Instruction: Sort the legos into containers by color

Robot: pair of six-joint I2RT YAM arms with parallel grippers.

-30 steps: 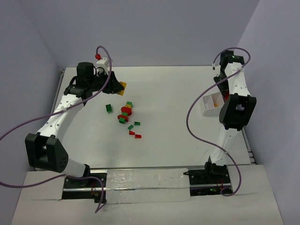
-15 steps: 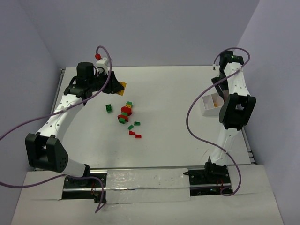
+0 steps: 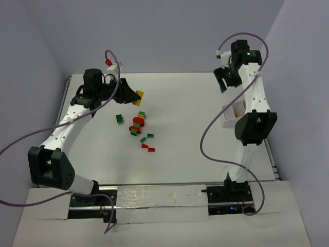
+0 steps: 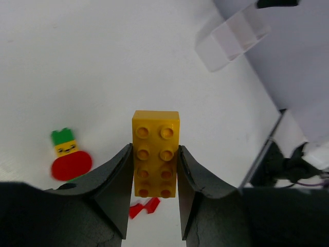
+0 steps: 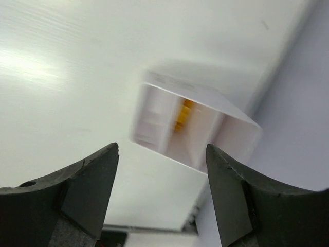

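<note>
Looking down from the top external view, the left gripper point(image 3: 132, 93) sits in the upper left of the frame, pinching a yellow plastic eight-stud brick point(image 3: 138, 96) between its black fingers. Just below it on the white table point(image 3: 185, 154) lie a green brick point(image 3: 119, 118), a stack of red, yellow and green pieces point(image 3: 138, 122) and, lower, small green and red bricks point(image 3: 148, 142). The right gripper point(image 3: 221, 80) hangs in the upper right, above a white rectangular plastic tray point(image 3: 230, 116) that sits at the right edge, partly behind the arm, with something yellow inside.

The left wrist view shows the yellow brick point(image 4: 155, 153) standing lengthwise at centre frame, studs facing the camera, both fingers point(image 4: 115, 180) pressed against its long sides. The left gripper point(image 4: 154, 150) is closed on it. The stack point(image 4: 69, 157) lies at left, green on top, a yellow face below it and a red round piece under that. Two red bits point(image 4: 144, 208) show below the brick. The tray point(image 4: 234, 38) appears blurred in the upper right.

From the right wrist view, the right gripper point(image 5: 162, 149) has its fingers point(image 5: 87, 177) spread wide with nothing between them. The tray point(image 5: 205, 134) sits centre frame, blurred, beside the lilac wall point(image 5: 298, 128). A yellow piece point(image 5: 182, 114) rests inside it; which compartment I cannot tell.
</note>
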